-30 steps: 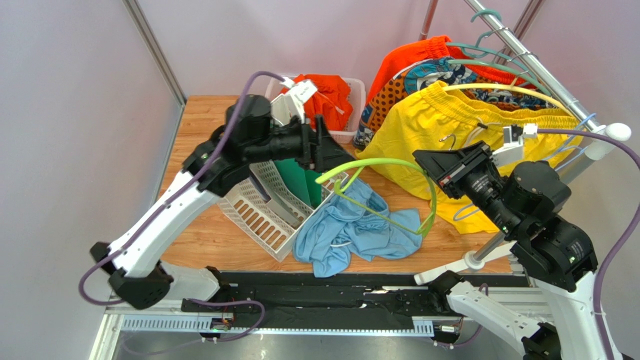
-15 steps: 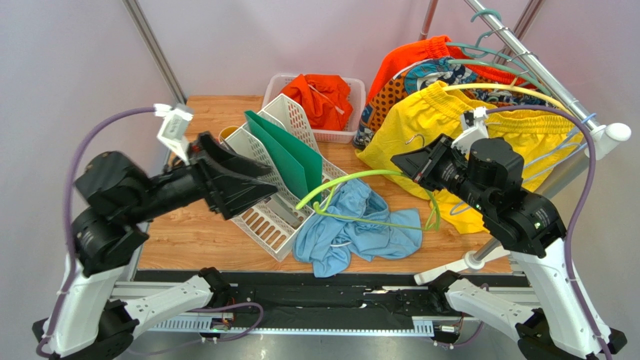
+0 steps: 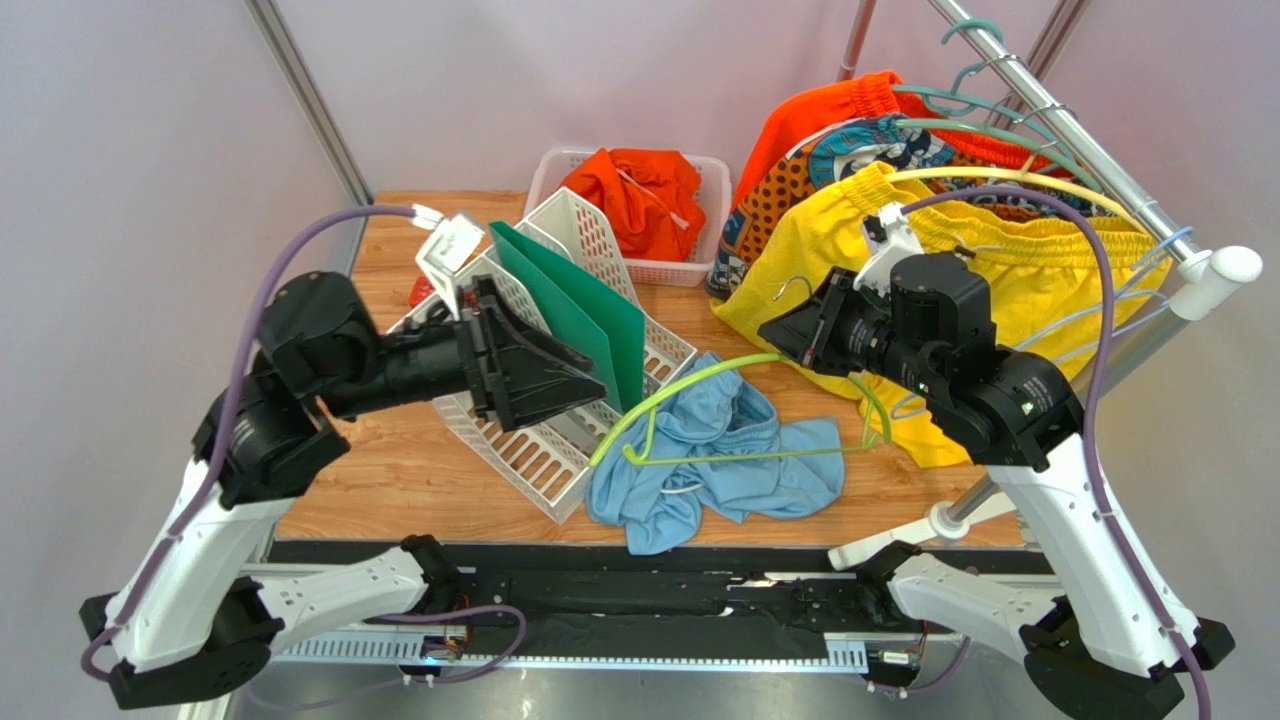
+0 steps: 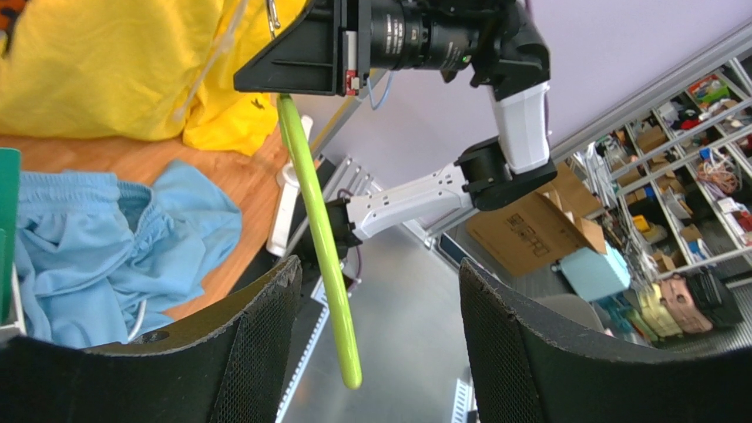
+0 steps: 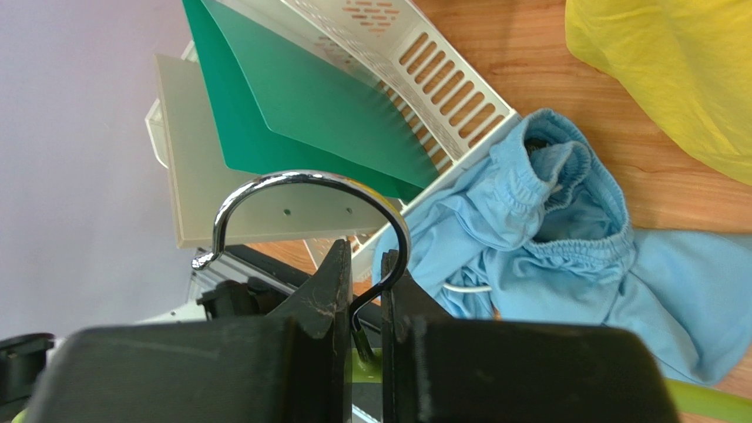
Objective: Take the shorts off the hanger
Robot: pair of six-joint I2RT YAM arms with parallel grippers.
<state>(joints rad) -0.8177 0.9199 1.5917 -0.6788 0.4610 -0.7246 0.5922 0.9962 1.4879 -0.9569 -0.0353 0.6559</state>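
Observation:
The light blue shorts (image 3: pixel 706 458) lie crumpled on the table beside the white rack; they also show in the left wrist view (image 4: pixel 106 247) and the right wrist view (image 5: pixel 547 238). The orange shorts (image 3: pixel 646 195) lie in the white basket at the back. My right gripper (image 3: pixel 769 333) (image 5: pixel 364 264) is shut on the metal hook (image 5: pixel 309 185) of a lime-green hanger (image 3: pixel 721 368), held over the blue shorts. My left gripper (image 3: pixel 594 387) (image 4: pixel 378 269) is open, and the hanger's free arm end (image 4: pixel 340 335) lies near its fingers without touching them.
A white file rack (image 3: pixel 526 435) with a green folder (image 3: pixel 579 308) stands left of the blue shorts. Yellow shorts (image 3: pixel 932 248) and a patterned pair (image 3: pixel 819 173) hang on the metal rail (image 3: pixel 1082 143) at the right. The basket (image 3: pixel 706 270) sits at the back.
My left gripper drew back to the left, then moved right to the hanger's free end. My right gripper shifted left with the hanger, which now sits lower over the blue shorts.

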